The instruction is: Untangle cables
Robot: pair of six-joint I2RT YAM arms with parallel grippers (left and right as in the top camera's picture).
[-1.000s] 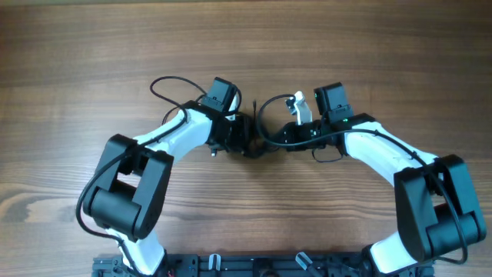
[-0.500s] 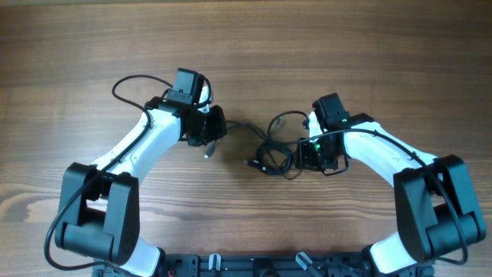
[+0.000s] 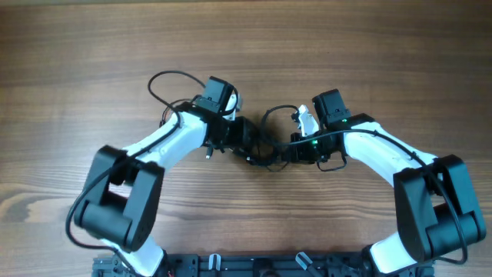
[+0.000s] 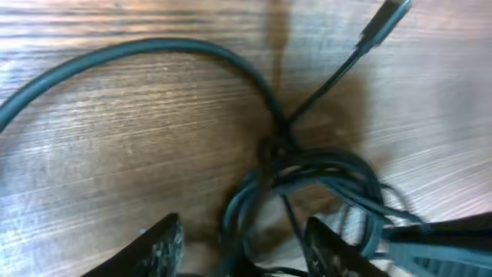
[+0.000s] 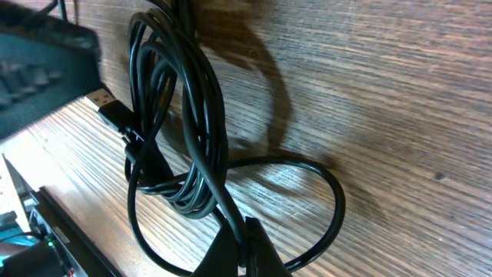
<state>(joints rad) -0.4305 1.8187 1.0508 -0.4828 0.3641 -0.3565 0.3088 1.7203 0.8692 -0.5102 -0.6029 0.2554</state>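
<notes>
L end effector (image 4: pixel 246 245) half-open astride cables (image 4: pixel 315 165); R end effector (image 5: pixel 240 252) tight on them

Overhead view evenly lit and sharp, brown wooden table (image 3: pixel 246 46) bright. Left wrist view soft, blurred throughout. Right wrist view crisper: thin black cables (image 5: pixel 188 192) throw dark shadows rightward, and the near edges are out of focus.

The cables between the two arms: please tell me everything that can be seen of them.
The cables are thin, glossy black wires, rubber-like in look, wound into a loose tangle of several overlapping loops that cross tightly near the middle. One flat plug end sticks out at the side. The bundle is at the centre of the wooden table. The right end effector is shut on one strand. The left end effector is open, its fingers on either side of the loops.
</notes>
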